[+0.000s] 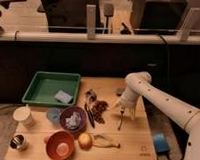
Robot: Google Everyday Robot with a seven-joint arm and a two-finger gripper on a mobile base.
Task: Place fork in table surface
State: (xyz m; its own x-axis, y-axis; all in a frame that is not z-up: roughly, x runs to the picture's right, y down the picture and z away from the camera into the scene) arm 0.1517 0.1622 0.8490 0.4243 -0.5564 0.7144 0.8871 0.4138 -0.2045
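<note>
My gripper (pixel 122 111) hangs over the right middle of the light tan table surface (pixel 133 138), at the end of the white arm (pixel 157 99) that comes in from the right. It is open above the fork (pixel 120 121), a thin dark stick below the fingers. I cannot tell whether the fork's lower tip touches the tabletop. The small square mark (pixel 143 151) is near the table's front right corner.
A green tray (pixel 38 94) holding a blue sponge (pixel 64 97) is at the back left. A longer black utensil (pixel 88 114) and a dark wrapper (pixel 98 108) lie left of the gripper. In front are a purple bowl (pixel 73 118), orange bowl (pixel 59 145), round fruit (pixel 85 140), banana peel (pixel 105 141) and white cup (pixel 24 115).
</note>
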